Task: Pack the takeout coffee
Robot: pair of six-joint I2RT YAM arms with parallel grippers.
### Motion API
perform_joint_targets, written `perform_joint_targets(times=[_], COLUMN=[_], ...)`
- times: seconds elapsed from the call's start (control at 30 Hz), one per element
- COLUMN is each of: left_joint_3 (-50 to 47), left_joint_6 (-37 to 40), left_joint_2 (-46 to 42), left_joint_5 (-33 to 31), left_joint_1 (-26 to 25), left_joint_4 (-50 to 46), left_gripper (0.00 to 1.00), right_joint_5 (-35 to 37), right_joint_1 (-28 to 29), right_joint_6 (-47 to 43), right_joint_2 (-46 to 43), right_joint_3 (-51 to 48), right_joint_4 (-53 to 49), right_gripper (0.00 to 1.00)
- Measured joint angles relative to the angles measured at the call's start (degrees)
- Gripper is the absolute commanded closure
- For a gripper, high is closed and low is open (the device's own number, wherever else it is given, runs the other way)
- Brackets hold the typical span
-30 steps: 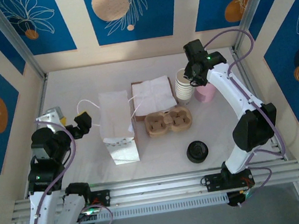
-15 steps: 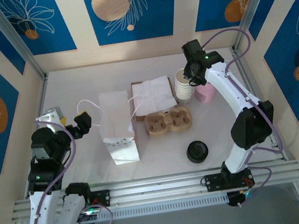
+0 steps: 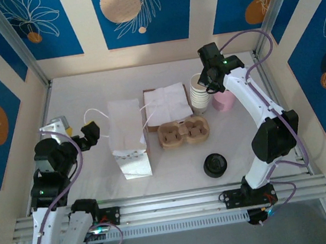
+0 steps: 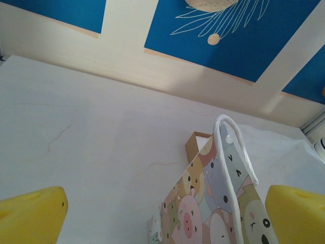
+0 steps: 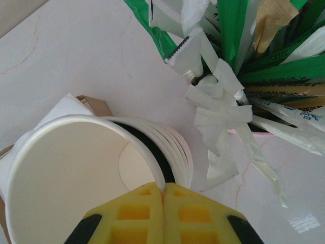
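Carrier (image 3: pixel 183 132) lies flat on the counter (image 3: pixel 88 95), between the bag (image 3: pixel 130 144) and the black lid (image 3: pixel 216 165), just in front of the napkins (image 3: pixel 165 101) and apart from both tools. We see the right tool (image 5: pixel 163 195) pinched narrow on the rim of the top cup (image 5: pixel 66 173) in the stack (image 3: pixel 199 96), which stands beside the pink pot (image 3: pixel 225 101) of sachets. The thin paper wall runs between the closed fingers. The left tool (image 3: pixel 91 132) stands wide and holds nothing, its yellow fingers (image 4: pixel 30 216) spread either side of the bag's handle. We judge the carrier to be light and fairly stiff. Its rough pulp surface should not slip, though a hard squeeze could dent or tear a thin edge. Its wells look empty to us, but the top view is too small to be sure. We would take it by the outer rim at one short end, or by the raised ridge between the wells, with a narrow bite and modest force. The cup is softer: a pinch on one wall will bend it oval, so a gentle lift suits it.
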Motion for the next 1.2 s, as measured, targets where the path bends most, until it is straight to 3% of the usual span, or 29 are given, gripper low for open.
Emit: perform_joint_targets(times=[0.4,0.73,1.03,1.2], left_joint_3=[0.63,7.89,18.78,22.49], left_joint_6=[0.02,1.7,1.49,1.42], left_joint_2=[4.28,10.93,11.78,12.37], left_joint_5=[0.11,4.44,11.43,14.23], left_joint_1=[0.15,0.24,0.24,0.24], left_joint_4=[-0.61,-5.66,-12.55,-16.04], left_gripper=[0.0,0.01,0.03,0.03], right_joint_5=[-1.29,-4.52,-5.38,-5.18], right_joint_1=[0.04,2.51,15.87,24.44], right_joint_6=[-2.43,-6.1,-12.26,-12.85], right_joint_2=[-7.72,-17.42,-28.87,-33.51], right_joint_3=[0.0,-0.07,-0.85,-6.34], right_joint_4=[0.9,1.99,-3.19,-8.96], right_gripper=[1.0,1.0,1.0,1.0])
